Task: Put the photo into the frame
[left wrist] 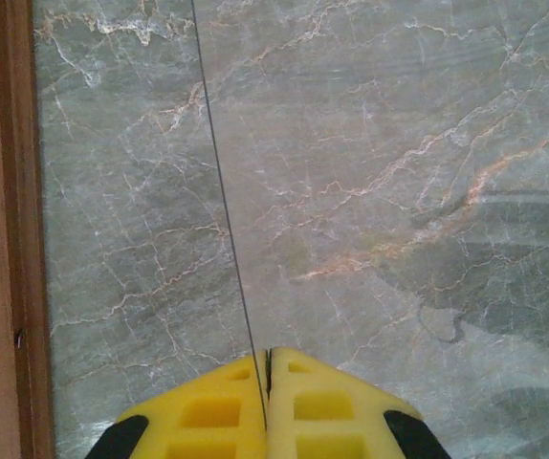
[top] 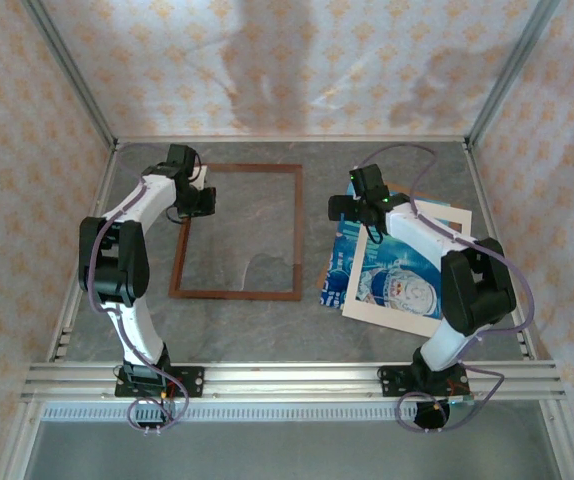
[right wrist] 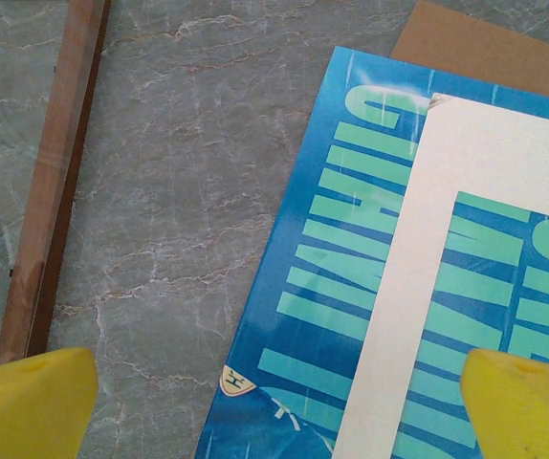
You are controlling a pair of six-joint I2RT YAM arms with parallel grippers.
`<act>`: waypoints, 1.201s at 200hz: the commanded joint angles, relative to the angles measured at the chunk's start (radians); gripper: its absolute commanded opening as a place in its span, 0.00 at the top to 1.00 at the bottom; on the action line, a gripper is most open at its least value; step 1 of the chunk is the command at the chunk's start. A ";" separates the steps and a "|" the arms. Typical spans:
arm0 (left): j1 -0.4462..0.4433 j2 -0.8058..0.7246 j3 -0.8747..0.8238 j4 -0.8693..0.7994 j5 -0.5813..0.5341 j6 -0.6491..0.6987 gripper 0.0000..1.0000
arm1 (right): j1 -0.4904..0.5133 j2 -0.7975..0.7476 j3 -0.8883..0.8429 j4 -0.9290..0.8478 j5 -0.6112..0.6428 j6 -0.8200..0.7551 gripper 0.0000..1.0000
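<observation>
The photo point(top: 397, 285), a blue sheet with a white cartoon figure and large pale teal lettering, lies flat on the right side of the grey marbled table point(top: 247, 330), well apart from the frame point(top: 237, 294). A cream mat border point(top: 387, 318) rests on top of it, skewed, so a strip of the photo's left side stays uncovered and more of the print shows through the mat's window. In the right wrist view, a corner of brown cardboard point(right wrist: 485, 48) pokes out from beneath the photo's point(right wrist: 322, 249) far edge.

The right gripper point(top: 352, 210) hovers over the photo's left edge. Its yellow fingertips point(right wrist: 26, 406) are spread wide, one over bare table and one over the print inside the mat's window, and they hold nothing.

The frame, thin reddish-brown wood, lies flat at centre left of the table, with the tabletop visible inside it. The left gripper point(top: 202, 200) sits at the frame's far left corner. Its yellow fingertips point(left wrist: 208, 416) are pressed fully together. A thin dark line runs away from between them across the table; whether it is something gripped cannot be told.
</observation>
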 commanded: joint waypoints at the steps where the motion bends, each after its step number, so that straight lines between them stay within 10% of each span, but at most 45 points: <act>1: 0.008 0.017 0.032 -0.058 -0.008 0.028 1.00 | 0.007 0.003 0.029 -0.017 0.025 -0.011 0.03; 240: 0.025 -0.051 -0.030 0.010 -0.031 0.049 1.00 | 0.007 0.012 0.031 -0.023 0.034 -0.016 0.03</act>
